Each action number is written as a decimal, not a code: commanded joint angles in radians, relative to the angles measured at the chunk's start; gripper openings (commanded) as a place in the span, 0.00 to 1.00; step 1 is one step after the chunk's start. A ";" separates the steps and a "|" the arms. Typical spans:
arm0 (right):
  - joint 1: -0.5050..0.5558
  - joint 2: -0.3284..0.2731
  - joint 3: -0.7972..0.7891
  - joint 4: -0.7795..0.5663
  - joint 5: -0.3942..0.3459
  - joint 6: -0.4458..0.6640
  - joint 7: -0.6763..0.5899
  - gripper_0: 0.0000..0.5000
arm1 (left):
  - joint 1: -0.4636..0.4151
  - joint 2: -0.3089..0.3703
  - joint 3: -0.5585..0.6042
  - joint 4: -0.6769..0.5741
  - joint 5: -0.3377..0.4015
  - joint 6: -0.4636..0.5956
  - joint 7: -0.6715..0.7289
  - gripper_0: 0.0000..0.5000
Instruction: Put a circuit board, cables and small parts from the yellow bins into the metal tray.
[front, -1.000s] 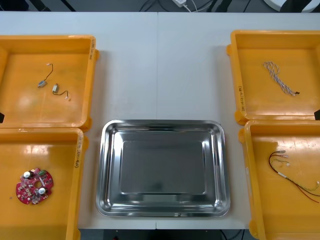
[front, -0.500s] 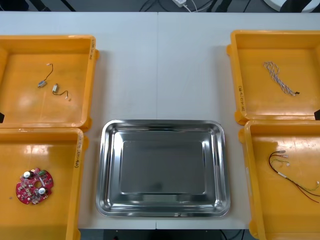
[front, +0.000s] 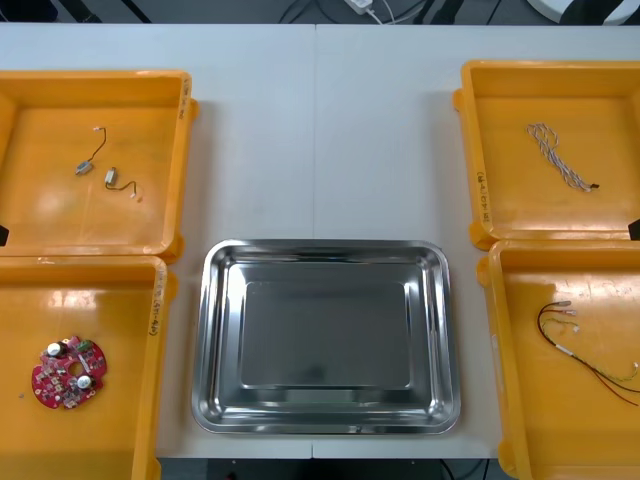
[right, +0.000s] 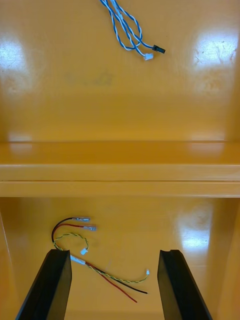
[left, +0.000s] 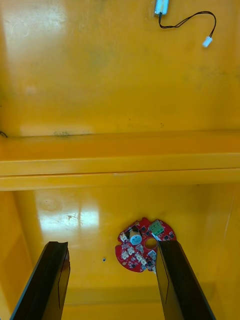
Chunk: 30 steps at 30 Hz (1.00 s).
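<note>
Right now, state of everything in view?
metal tray: nothing inside
circuit board: in near left bin
small metal parts: in far left bin
blue and white cable: far right bin
red and yellow cable: near right bin
left hand: open, above the wall between the left bins
right hand: open

Over the last second nothing in the front view has shifted. The round red circuit board (front: 68, 373), the small metal parts (front: 83, 168), the twisted blue and white cable (front: 560, 158) and the red, black and yellow cables (front: 563, 350) lie exactly as before, and the metal tray (front: 216, 340) has gained nothing.
</note>
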 joint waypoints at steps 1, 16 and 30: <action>0.008 -0.018 -0.033 -0.025 0.000 0.000 -0.046 1.00 | 0.012 0.038 0.031 -0.025 0.008 0.001 -0.084 1.00; 0.008 -0.018 -0.033 -0.025 0.000 0.000 -0.046 1.00 | 0.012 0.038 0.031 -0.025 0.008 0.001 -0.084 1.00; 0.008 -0.018 -0.033 -0.025 0.000 0.000 -0.046 1.00 | 0.012 0.038 0.031 -0.025 0.008 0.001 -0.084 1.00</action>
